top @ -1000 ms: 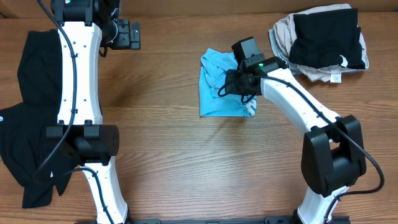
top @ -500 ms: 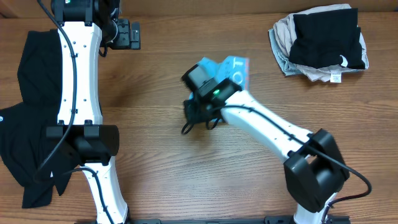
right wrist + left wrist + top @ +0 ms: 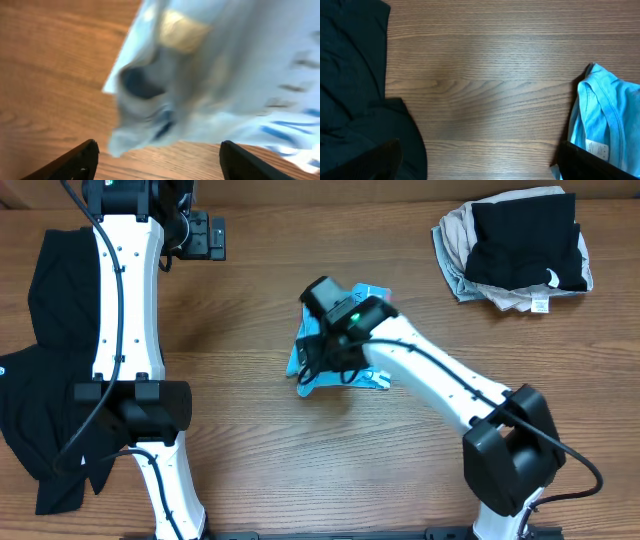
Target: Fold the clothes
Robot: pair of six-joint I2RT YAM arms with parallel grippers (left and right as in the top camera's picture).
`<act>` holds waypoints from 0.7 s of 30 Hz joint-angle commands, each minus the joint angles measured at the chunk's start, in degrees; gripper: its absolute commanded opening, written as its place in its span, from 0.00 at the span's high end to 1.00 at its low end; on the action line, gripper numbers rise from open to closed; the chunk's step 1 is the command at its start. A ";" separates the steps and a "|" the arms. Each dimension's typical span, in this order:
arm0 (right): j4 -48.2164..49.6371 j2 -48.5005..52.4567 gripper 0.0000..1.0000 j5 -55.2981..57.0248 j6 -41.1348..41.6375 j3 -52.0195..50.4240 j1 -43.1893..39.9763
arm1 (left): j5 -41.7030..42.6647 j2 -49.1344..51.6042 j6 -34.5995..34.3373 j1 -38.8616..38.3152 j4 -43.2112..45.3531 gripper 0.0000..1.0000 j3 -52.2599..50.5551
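Light blue T-shirt sits bunched mid-desk, right under the right pincer. That one's spread wide with nothing in it, and the cloth is just ahead of its tips, blurry in the wrist view. The arm hides most of the shirt, so I can't call its long axis. Left pincer is released too, well apart at far left by the black garment. Right arm's nearer for the next grab, I'd say.

A brown wood-grain tabletop fills the whole scene, evenly lit, its grain running left to right.
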 commanded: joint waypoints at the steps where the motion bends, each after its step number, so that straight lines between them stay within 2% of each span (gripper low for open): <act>1: -2.19 -2.16 0.19 0.09 0.02 1.44 -3.76 | 0.46 -0.94 1.11 -0.20 0.15 0.00 0.07; 4: -3.41 -2.05 0.25 0.04 -3.78 -0.68 -6.43 | 0.48 -0.94 1.11 -0.20 0.63 0.00 -0.98; 9: -2.34 -1.62 0.26 0.09 -12.00 -7.23 -9.01 | 0.52 -0.94 1.09 -0.22 2.62 0.00 -5.03; 16: 6.45 -1.20 0.27 0.11 -14.78 -16.15 -12.61 | 0.52 -0.94 1.09 -0.22 4.90 0.00 -10.32; 21: 12.90 -0.31 0.32 2.29 -15.06 -21.44 -15.58 | 0.48 -0.94 1.09 -0.22 4.94 0.00 -11.61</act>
